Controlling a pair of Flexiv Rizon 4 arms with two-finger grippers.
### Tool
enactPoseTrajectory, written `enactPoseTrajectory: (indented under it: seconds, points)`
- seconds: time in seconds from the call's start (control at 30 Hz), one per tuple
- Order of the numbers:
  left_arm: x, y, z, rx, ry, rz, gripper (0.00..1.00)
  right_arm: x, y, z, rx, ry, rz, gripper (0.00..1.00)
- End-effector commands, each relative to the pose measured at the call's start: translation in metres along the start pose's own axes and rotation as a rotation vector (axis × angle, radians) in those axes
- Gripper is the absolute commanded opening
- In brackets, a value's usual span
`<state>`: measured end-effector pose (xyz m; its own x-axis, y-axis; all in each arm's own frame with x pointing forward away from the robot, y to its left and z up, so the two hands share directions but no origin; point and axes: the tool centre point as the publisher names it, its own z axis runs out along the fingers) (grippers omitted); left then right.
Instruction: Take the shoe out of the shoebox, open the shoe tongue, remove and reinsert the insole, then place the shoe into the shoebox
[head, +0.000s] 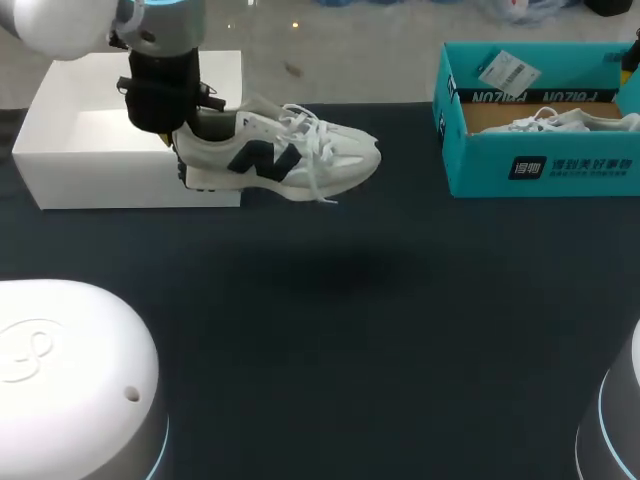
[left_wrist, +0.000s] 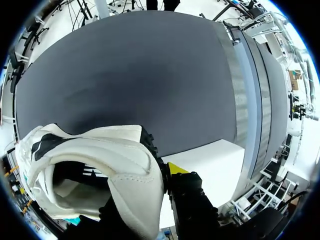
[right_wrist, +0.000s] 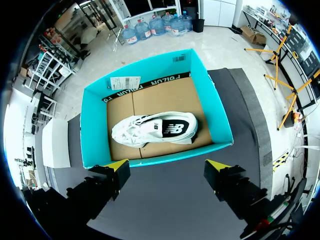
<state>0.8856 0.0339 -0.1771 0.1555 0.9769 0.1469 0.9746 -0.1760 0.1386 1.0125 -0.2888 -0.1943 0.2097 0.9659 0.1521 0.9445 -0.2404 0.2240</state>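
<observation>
A white sneaker with a dark side logo (head: 290, 155) hangs toe-right above the dark table, casting a shadow below. My left gripper (head: 193, 132) is shut on its heel collar. In the left wrist view the heel (left_wrist: 100, 155) fills the space at the gripper (left_wrist: 167, 172); one yellow fingertip (left_wrist: 176, 167) shows outside the heel and the other is hidden inside the shoe. My right gripper (right_wrist: 166, 167) hovers open above the near wall of the teal shoebox (right_wrist: 95, 130), with nothing between its fingers. A second white sneaker (right_wrist: 155, 129) lies inside that box (head: 540, 165).
A white open box (head: 130, 180) stands at the back left, just behind the held shoe, and appears under the left gripper as a white box (left_wrist: 215, 160). The table (head: 350, 320) is covered in dark cloth across its middle and front.
</observation>
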Motion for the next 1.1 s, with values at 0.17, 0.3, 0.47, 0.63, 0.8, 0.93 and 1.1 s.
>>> enactPoseTrajectory:
  seconds: [0.17, 0.3, 0.47, 0.63, 0.8, 0.93, 1.1]
  points:
    - [-0.038, -0.037, -0.005, -0.041, -0.011, -0.023, 0.00, 0.000, 0.000, 0.000, -0.001, -0.001, 0.001, 1.00]
    - [-0.056, -0.058, -0.005, -0.053, -0.017, -0.062, 0.00, 0.000, 0.000, 0.000, -0.001, -0.001, 0.001, 1.00]
    - [-0.072, -0.082, -0.003, -0.056, -0.038, -0.120, 0.00, 0.000, 0.000, 0.000, -0.001, -0.001, 0.001, 1.00]
    - [-0.081, -0.092, 0.002, -0.045, -0.047, -0.152, 0.00, 0.000, 0.000, 0.000, -0.001, -0.001, 0.001, 1.00]
    - [-0.079, -0.093, 0.007, -0.028, -0.036, -0.157, 0.00, 0.000, 0.000, 0.000, -0.001, -0.001, 0.001, 1.00]
    - [-0.082, -0.090, 0.015, -0.006, -0.032, -0.146, 0.00, 0.000, 0.000, 0.000, -0.001, -0.001, 0.001, 1.00]
    - [-0.086, -0.092, 0.033, 0.037, -0.007, -0.144, 0.00, 0.000, 0.000, 0.000, -0.001, -0.001, 0.001, 1.00]
